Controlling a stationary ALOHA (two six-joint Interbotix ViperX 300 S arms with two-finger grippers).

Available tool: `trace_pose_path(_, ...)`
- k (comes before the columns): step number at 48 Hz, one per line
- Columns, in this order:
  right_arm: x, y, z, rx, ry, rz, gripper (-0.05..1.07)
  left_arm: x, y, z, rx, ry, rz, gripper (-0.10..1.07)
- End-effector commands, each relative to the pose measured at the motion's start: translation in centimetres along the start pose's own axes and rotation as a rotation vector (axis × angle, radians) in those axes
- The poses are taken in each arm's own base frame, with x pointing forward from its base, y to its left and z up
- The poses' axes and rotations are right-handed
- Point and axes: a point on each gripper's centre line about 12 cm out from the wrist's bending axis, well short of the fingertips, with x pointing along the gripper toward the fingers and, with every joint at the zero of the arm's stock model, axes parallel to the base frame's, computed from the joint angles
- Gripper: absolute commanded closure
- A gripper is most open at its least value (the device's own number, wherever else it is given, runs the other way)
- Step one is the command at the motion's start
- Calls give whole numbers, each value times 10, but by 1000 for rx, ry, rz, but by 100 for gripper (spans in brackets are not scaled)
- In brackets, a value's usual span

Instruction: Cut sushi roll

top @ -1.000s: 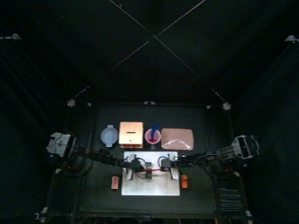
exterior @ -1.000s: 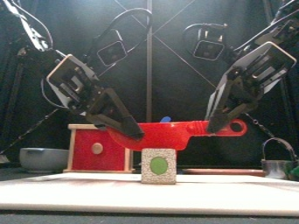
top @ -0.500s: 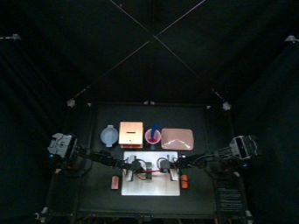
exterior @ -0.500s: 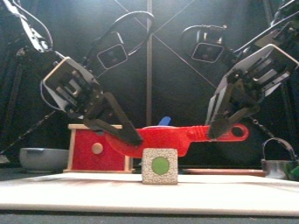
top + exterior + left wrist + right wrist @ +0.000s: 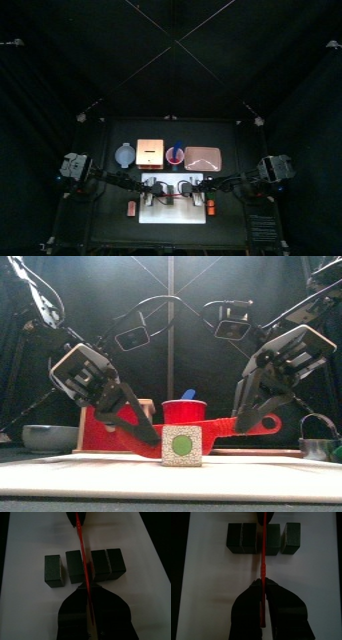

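The sushi roll (image 5: 97,564) lies on the white board (image 5: 27,542) as short dark chunks, one chunk (image 5: 53,569) standing slightly apart. In the front view its end face (image 5: 181,444) is speckled white with a green centre. Both grippers hold a thin red knife (image 5: 257,424) edge-down across the roll. Its blade (image 5: 80,542) lies in a gap between chunks and also shows in the right wrist view (image 5: 262,552). My left gripper (image 5: 85,592) is shut on one end of the knife and my right gripper (image 5: 263,584) on the other. In the top view they are left (image 5: 151,186) and right (image 5: 194,186) of the roll.
Behind the board stand a grey bowl (image 5: 47,436), a red-brown box (image 5: 107,421), a red cup (image 5: 187,411) and a pinkish board (image 5: 202,157). Small orange-red oblong things (image 5: 131,207) (image 5: 211,207) lie beside the white board's left and right edges.
Both grippers have come down with the red knife. It has dropped from above the roll's top to the level of the roll.
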Motion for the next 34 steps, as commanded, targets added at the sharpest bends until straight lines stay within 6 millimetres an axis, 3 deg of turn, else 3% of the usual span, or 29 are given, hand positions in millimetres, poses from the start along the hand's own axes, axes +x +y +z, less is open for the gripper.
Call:
trace_pose_path(1, -16, 5, 8, -25, -27, 18, 70, -13, -4, 8, 12, -7, -8, 59)
trace_pose_path(7, -28, 6, 14, -29, -54, 25, 70, -28, -9, 25, 20, -63, -20, 59)
trace_pose_path(12, -32, 8, 16, -34, -67, 30, 70, -32, -15, 26, 26, -69, -32, 59)
trace_pose_path(18, -31, 12, 15, -34, -62, 38, 70, -25, -28, 21, 35, -50, -57, 59)
trace_pose_path(34, -26, 20, 10, -30, -41, 58, 70, -14, -37, 14, -13, -19, -64, 59)
